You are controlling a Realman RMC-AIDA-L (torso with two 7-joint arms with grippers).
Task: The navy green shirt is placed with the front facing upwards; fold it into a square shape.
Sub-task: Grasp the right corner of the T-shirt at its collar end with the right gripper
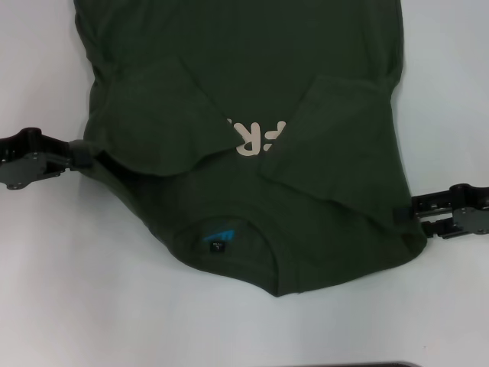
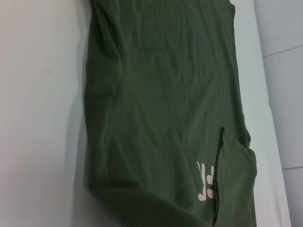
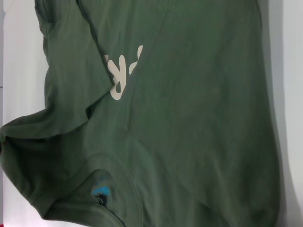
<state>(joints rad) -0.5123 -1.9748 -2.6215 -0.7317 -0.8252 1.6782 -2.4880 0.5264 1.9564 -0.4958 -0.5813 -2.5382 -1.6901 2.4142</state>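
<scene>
- The dark olive-green cotton T-shirt (image 1: 252,99) is laid on the white table (image 1: 69,306), collar nearest the robot, both sleeves folded inward over the cream lettering (image 1: 256,139).
- The left gripper (image 1: 82,155) is extended horizontally at the shirt's left shoulder edge, clenched on the fabric.
- The right gripper (image 1: 405,214) is extended horizontally at the right shoulder edge, its jaws open.
</scene>
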